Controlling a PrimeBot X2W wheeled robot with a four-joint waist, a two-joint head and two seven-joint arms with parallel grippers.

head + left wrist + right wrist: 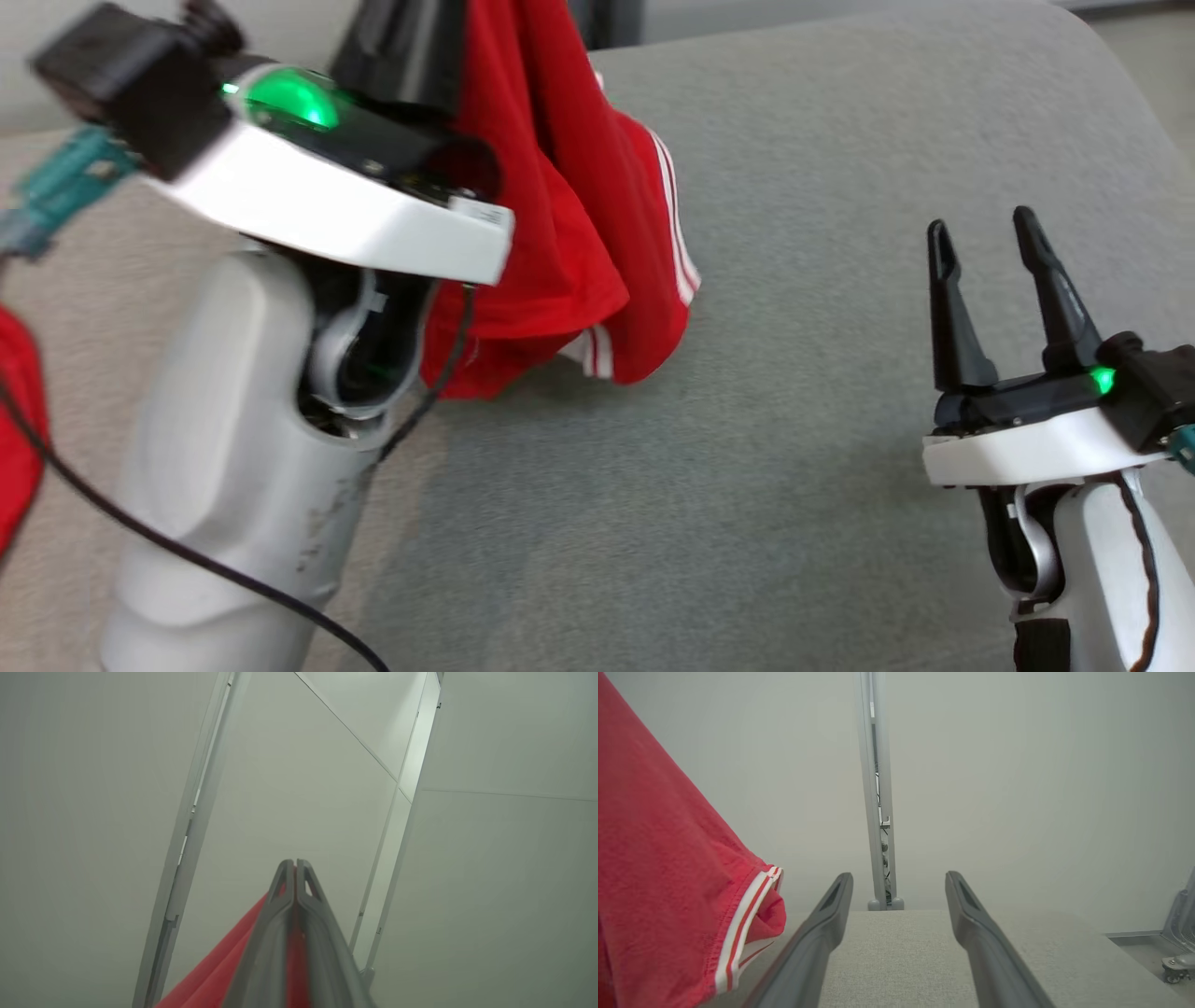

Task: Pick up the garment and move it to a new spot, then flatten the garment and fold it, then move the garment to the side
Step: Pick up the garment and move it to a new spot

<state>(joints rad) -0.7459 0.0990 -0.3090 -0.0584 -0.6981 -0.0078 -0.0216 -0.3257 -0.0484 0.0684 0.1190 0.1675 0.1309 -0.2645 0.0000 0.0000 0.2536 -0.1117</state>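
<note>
We have the red garment (pixel 569 215) up off the grey padded surface (pixel 840 187), hanging from our left gripper (pixel 295 863). In the left wrist view its two fingers are pressed tight together with red cloth pinched between them, and more cloth falls away below and to the left against a pale wall (pixel 93 812).

From the head, the cloth hangs in folds behind our left wrist. White stripes (pixel 674 215) run along one edge, and a second striped hem sits at the bottom. The lowest folds come down to the surface, though we cannot tell whether they touch it. A black cable (pixel 187 551) loops across the left forearm.

On the other side, our right gripper (pixel 985 233) is held well above the surface with its fingers spread wide and nothing between them, well clear of the garment. Its wrist view shows a striped sleeve hanging just left of the fingers. An upright post (pixel 878 788) stands beyond the far edge, with a small wheel (pixel 1174 970) at the right.
</note>
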